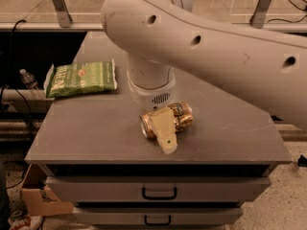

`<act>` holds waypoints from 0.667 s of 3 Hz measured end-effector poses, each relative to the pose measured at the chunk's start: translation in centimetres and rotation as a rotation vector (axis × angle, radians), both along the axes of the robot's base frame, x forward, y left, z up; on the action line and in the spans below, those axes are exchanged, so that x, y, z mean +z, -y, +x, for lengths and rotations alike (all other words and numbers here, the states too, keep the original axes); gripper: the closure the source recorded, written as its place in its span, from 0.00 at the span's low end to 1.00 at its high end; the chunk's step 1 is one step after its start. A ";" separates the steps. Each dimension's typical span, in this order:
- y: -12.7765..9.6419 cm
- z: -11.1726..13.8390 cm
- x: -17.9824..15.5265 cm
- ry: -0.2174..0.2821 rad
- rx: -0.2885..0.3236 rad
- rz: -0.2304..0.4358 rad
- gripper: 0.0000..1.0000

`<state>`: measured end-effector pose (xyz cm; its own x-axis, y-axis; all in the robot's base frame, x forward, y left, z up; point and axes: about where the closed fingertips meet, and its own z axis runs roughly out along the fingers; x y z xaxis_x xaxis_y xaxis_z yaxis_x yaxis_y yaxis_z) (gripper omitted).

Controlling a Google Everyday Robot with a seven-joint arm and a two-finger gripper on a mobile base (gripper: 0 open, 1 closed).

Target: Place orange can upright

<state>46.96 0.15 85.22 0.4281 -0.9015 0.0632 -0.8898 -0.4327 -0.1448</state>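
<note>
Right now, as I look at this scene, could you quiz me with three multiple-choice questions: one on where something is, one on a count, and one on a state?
1. Where is the bag?
A. At the far left of the tabletop, as seen
B. Inside a drawer
C. On the floor

2. How many drawer handles show?
A. One
B. Two
C. Four

3. How is the can placed?
A. Upright
B. On its side
C. Crushed flat

Answers:
1 A: the green bag lies flat near the tabletop's far left corner.
2 B: one handle shows on each of the two drawers at the front.
3 B: the can's round end faces sideways, and the gripper is right over it, near the tabletop's front middle.
</note>
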 end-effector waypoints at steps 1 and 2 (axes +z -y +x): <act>0.1 0.1 -0.7 -0.015 0.003 -0.002 0.17; 0.2 0.2 -1.3 -0.032 0.009 -0.004 0.41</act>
